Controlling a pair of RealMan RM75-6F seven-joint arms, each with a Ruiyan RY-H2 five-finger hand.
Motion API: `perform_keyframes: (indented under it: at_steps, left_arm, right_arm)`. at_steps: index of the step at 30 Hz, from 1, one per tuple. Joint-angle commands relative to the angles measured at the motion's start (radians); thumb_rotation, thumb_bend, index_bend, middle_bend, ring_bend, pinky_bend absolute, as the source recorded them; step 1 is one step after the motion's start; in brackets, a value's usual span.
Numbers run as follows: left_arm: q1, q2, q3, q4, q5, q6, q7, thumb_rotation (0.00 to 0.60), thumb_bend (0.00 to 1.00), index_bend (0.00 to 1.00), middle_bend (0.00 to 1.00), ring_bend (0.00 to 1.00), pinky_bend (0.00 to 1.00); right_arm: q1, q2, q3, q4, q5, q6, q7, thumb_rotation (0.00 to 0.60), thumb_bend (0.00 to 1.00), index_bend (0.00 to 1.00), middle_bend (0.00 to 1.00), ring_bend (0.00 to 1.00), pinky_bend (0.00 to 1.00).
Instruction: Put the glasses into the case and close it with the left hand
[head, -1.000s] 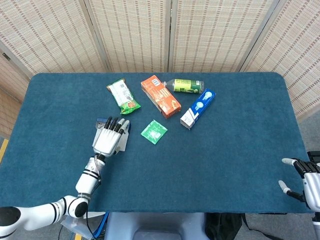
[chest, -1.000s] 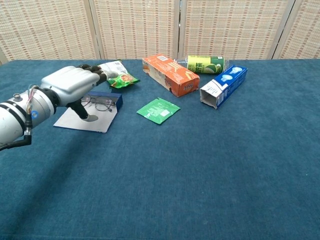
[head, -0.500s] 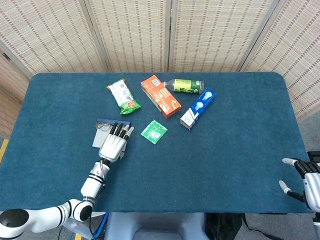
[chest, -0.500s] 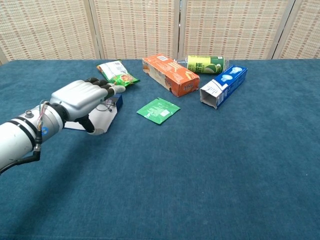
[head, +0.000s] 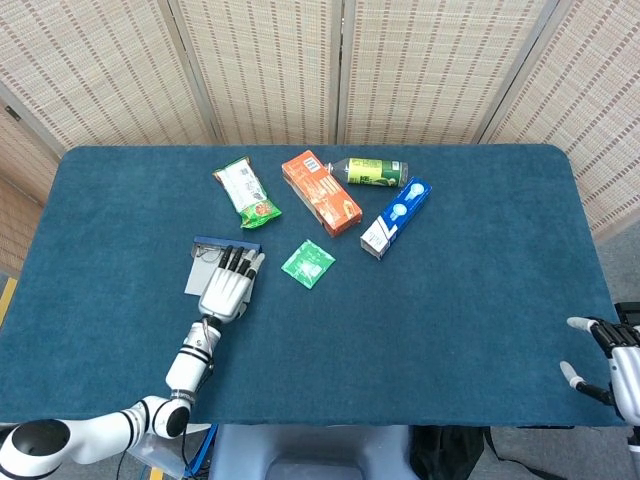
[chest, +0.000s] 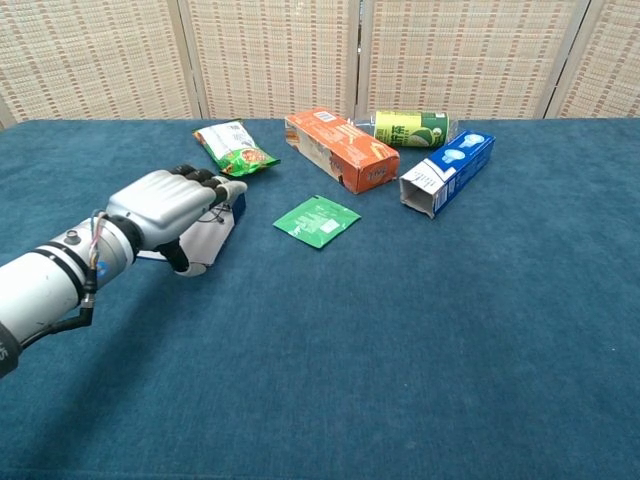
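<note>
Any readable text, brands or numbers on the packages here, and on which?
None can be read.
Orange carton: white print, blurred.
Green-labelled bottle: lettering too small.
Blue and white box: graphic only, text illegible.
Green snack bag and flat green sachet: print unreadable.

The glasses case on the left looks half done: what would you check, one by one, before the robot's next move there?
1. Case lid open: ok. The glasses case lies flat with its blue wall up at the far edge.
2. Glasses inside the case: cannot tell. The left hand hides most of it in the chest view, and the head view is too small to tell.
3. Left hand free to close the lid: ok, it appears to hold nothing.
4. Room around the case: ok. The green sachet and snack bag lie apart from it.
5. Right hand out of the way: ok, at the table's near right edge, fingers spread.
</note>
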Motion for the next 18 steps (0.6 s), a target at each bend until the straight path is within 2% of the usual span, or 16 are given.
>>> perform_keyframes:
  at_steps: [1,18]
  left_arm:
    - [0.0,-0.006,-0.005,0.011,-0.005,-0.006,0.003,0.6,0.2,0.0,0.0,0.0,0.0]
    - [-0.007,-0.033,-0.038,0.061,-0.017,-0.024,-0.007,0.6,0.2,0.0,0.0,0.0,0.0]
  right_arm:
    - [-0.001,-0.001,-0.001,0.001,0.0,0.0,0.001,0.6,0.22,0.29,0.31,0.3,0.24]
    - [-0.006,0.0,-0.002,0.003,0.004,0.002,0.002,0.6,0.22,0.29,0.31,0.3,0.24]
